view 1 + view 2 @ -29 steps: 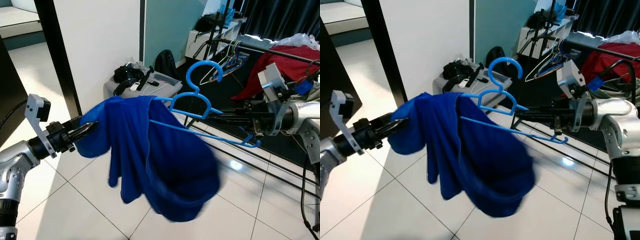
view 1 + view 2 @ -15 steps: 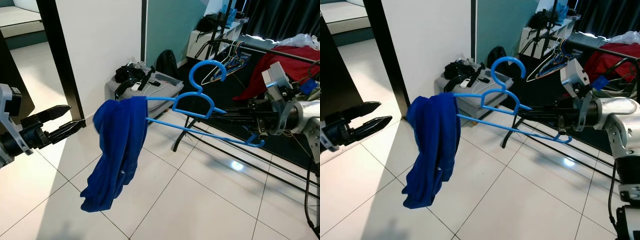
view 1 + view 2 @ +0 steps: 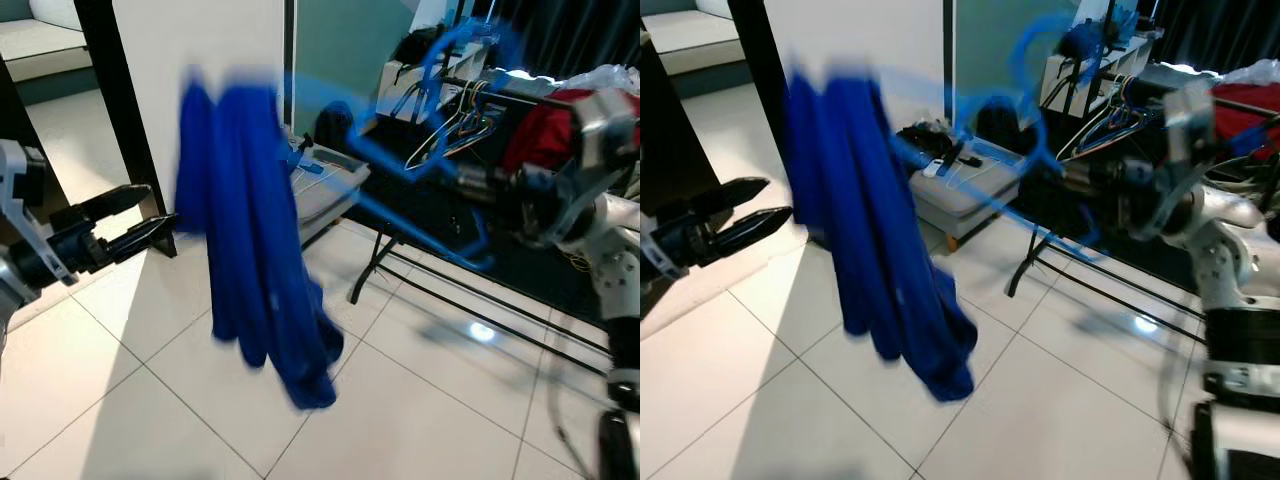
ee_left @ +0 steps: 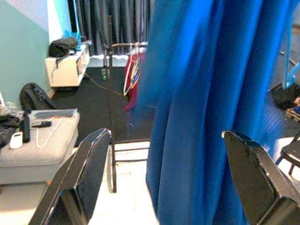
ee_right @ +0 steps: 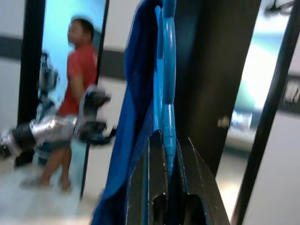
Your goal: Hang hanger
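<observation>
- The blue hanger sits in the upper middle of the left eye frame, streaked by motion blur, its hook toward the upper right.
- A blue garment hangs off the hanger's far end, left of centre, its hem above the tiled floor.
- The right gripper is clamped on the hanger's bar, as its wrist view shows.
- To do this step well, I judge the hook should be carried level to the black rack rail at upper right, letting the cloth's swing settle before lowering it on.
- The left gripper at mid left stands spread wide, holding nothing, near the cloth.
- A person in red appears in the right wrist view.
</observation>
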`<state>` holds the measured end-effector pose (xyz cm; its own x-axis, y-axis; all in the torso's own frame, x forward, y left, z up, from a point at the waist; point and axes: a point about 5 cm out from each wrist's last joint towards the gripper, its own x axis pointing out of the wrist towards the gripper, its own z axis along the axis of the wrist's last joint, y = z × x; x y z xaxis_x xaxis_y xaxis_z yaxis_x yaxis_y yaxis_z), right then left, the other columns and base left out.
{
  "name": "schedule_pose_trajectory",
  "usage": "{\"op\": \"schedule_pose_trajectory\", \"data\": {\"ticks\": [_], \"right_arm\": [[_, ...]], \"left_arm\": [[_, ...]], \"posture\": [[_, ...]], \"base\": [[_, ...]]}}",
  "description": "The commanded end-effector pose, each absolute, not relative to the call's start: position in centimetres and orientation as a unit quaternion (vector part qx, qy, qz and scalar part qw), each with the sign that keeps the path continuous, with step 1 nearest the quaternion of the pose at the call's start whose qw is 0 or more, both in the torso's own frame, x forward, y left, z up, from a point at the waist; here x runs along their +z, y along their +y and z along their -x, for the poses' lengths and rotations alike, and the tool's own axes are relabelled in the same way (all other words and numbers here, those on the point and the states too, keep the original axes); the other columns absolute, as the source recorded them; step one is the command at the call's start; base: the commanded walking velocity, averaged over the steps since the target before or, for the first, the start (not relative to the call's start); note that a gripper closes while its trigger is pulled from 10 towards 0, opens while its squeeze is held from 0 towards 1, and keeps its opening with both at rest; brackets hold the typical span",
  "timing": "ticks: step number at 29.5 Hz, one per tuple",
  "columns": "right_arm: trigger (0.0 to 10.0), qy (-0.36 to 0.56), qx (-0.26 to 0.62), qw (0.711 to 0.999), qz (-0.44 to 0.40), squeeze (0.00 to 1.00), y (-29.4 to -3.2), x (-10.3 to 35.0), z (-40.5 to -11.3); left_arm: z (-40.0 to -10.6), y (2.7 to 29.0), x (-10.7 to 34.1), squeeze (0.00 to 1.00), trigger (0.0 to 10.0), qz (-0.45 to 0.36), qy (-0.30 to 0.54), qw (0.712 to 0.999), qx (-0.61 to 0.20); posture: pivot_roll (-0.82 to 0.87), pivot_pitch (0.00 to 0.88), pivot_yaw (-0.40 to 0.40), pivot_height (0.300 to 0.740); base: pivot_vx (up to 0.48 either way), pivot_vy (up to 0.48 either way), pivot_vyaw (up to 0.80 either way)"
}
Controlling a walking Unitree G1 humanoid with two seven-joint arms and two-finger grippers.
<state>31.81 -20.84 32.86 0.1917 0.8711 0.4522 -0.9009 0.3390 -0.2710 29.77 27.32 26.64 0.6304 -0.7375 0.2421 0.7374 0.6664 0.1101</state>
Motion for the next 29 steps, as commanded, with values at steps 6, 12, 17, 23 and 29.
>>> {"op": "schedule_pose_trajectory", "data": {"ticks": [6, 12, 17, 23, 29], "right_arm": [[0.0, -0.273, 0.582, 0.764, -0.054, 0.00, -19.7, 31.6, -32.3], [0.0, -0.263, 0.578, 0.770, -0.060, 0.00, -20.2, 31.2, -31.8], [0.0, -0.253, 0.579, 0.773, -0.058, 0.00, -20.5, 30.8, -31.5], [0.0, -0.224, 0.575, 0.786, -0.047, 0.00, -20.7, 29.6, -31.5], [0.0, -0.202, 0.520, 0.829, -0.043, 0.00, -20.4, 28.1, -32.8]], "left_arm": [[-28.6, 27.8, 29.9, 1.00, 10.0, -0.009, -0.183, 0.894, -0.408], [-28.0, 27.4, 31.4, 1.00, 10.0, -0.004, -0.220, 0.883, -0.415], [-28.0, 26.4, 32.1, 1.00, 10.0, -0.013, -0.231, 0.873, -0.429], [-28.0, 25.2, 33.9, 1.00, 10.0, -0.034, -0.250, 0.861, -0.441], [-29.0, 22.8, 35.2, 1.00, 10.0, -0.006, -0.269, 0.868, -0.417]], "posture": [[0.13, 0.027, -0.006, 0.740], [0.11, 0.034, -0.008, 0.740], [0.10, 0.034, -0.005, 0.740], [0.10, 0.032, 0.002, 0.740], [0.09, 0.034, 0.005, 0.740]], "base": [[0.000, 0.000, 0.00], [0.000, 0.000, 0.00], [0.000, 0.000, 0.00], [0.000, 0.000, 0.00], [0.000, 0.000, 0.00]]}}
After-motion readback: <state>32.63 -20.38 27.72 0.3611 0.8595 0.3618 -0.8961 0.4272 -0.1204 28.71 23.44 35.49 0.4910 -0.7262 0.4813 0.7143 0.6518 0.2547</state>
